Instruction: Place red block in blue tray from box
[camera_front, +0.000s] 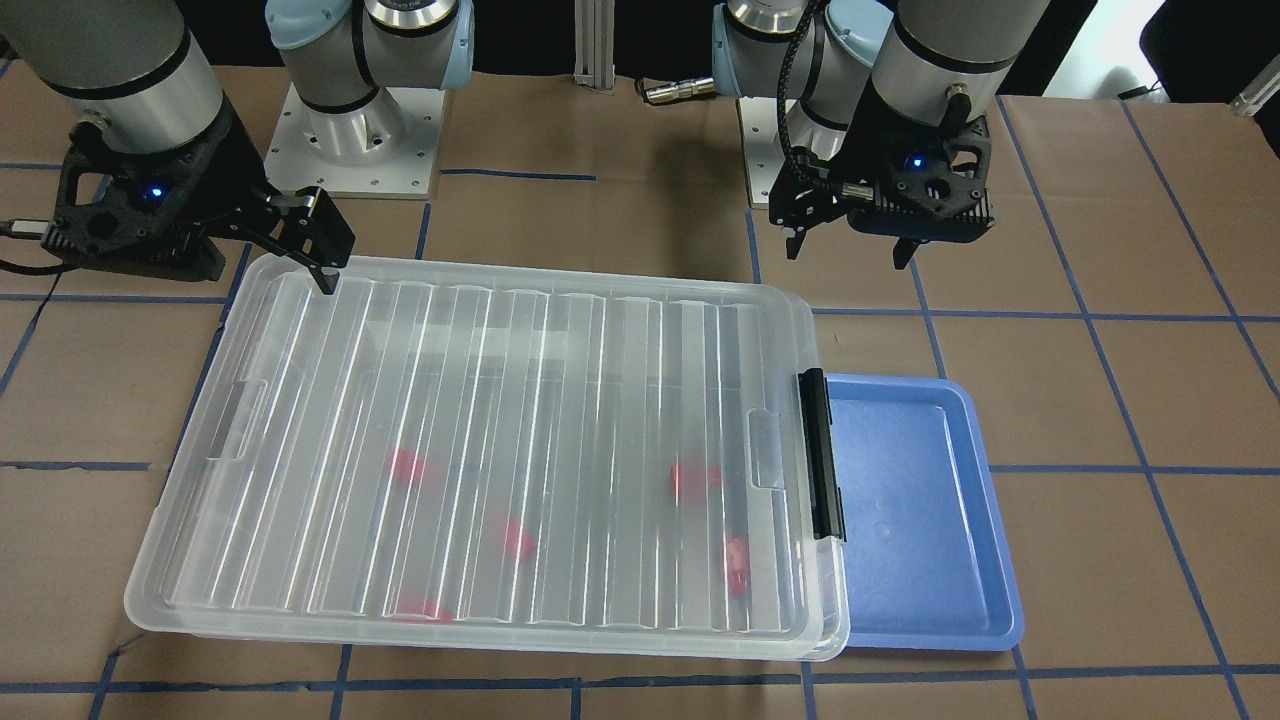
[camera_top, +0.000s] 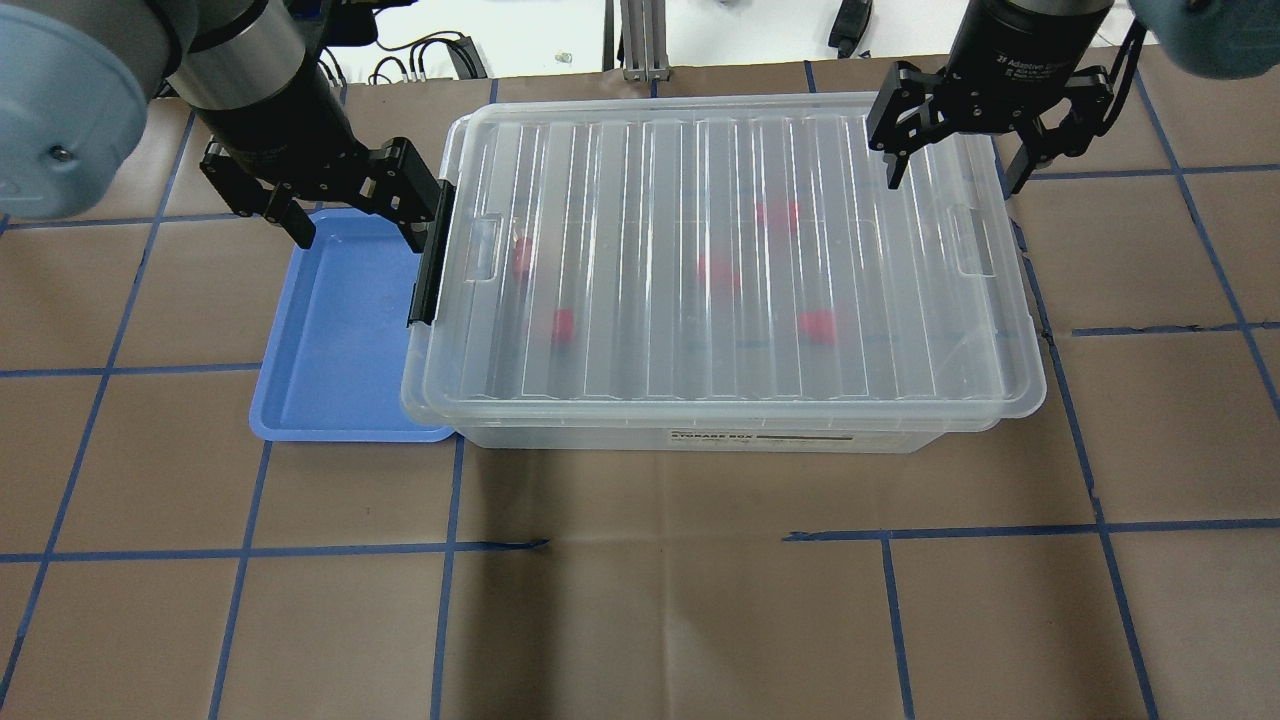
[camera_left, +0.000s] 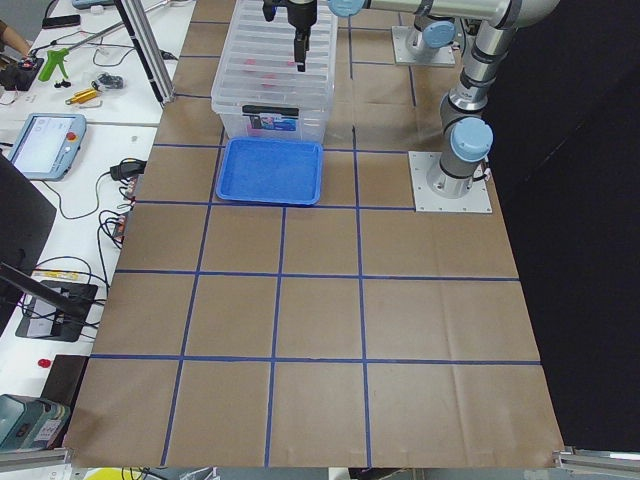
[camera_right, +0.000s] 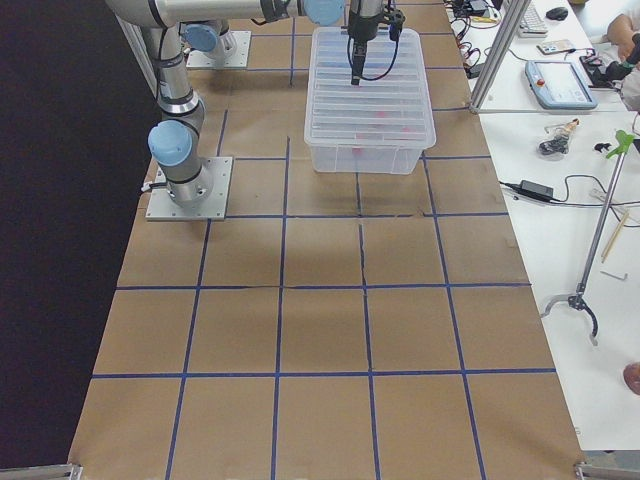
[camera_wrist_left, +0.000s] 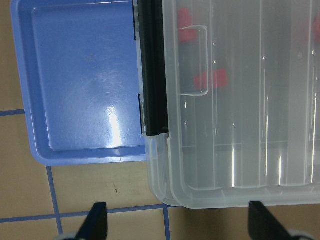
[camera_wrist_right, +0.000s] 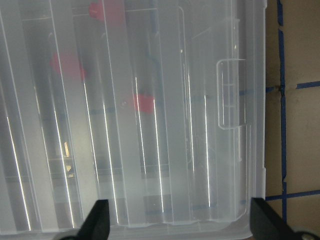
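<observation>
Left gripper, fingers spread wide and pointing down, right gripper, fingers equally wide, pointing down

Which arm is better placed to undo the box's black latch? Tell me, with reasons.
Left. The left gripper hovers open over the black latch at the end of the box that meets the blue tray. The right gripper, also open, hangs over the opposite end, away from the latch.

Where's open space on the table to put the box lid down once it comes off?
Widest bare table lies beyond the box's short end opposite the latch. The blue tray is empty but small. Crowded: the latch end, where tray, box and left end effector meet.
</observation>
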